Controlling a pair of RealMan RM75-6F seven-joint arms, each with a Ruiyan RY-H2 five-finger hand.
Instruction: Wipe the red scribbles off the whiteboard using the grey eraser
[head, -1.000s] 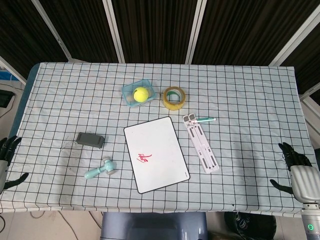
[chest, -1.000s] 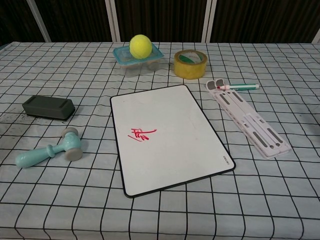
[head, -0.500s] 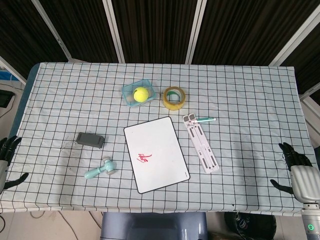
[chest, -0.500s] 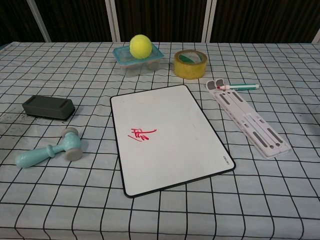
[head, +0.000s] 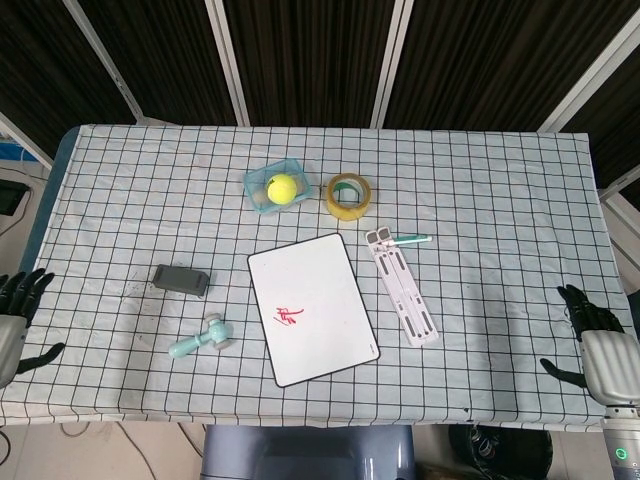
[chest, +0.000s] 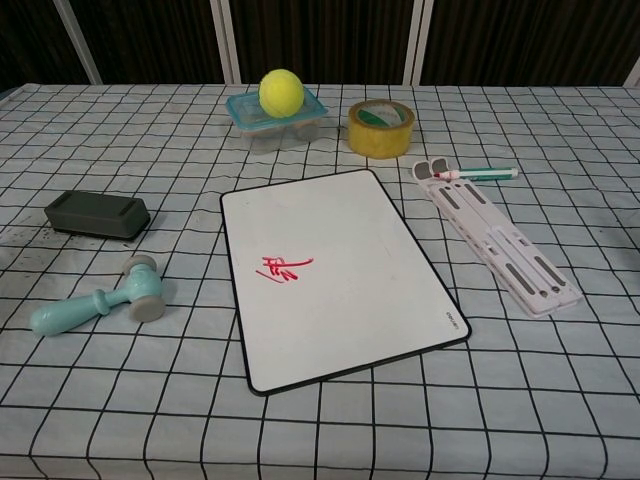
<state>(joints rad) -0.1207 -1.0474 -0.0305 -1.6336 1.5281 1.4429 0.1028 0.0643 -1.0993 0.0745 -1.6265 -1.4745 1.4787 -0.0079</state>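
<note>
A white whiteboard (head: 314, 308) (chest: 335, 273) with a black rim lies tilted at the table's middle. Red scribbles (head: 289, 316) (chest: 283, 268) mark its lower left part. The grey eraser (head: 181, 280) (chest: 96, 215) lies flat to the left of the board. My left hand (head: 14, 316) hangs at the table's left edge, fingers spread and holding nothing, far from the eraser. At the right edge my right hand (head: 597, 345) is likewise spread and empty. Neither hand shows in the chest view.
A teal toy hammer (head: 201, 341) (chest: 98, 298) lies below the eraser. Behind the board are a blue tub with a yellow ball (head: 280, 187) (chest: 281, 93) and a yellow tape roll (head: 350, 195) (chest: 381, 127). A white slotted bar (head: 402, 285) (chest: 499, 237) and a green marker (head: 410, 240) (chest: 479, 174) lie to the right.
My left hand has shifted slightly up and inward at the table's left edge. Everything else is as it was.
</note>
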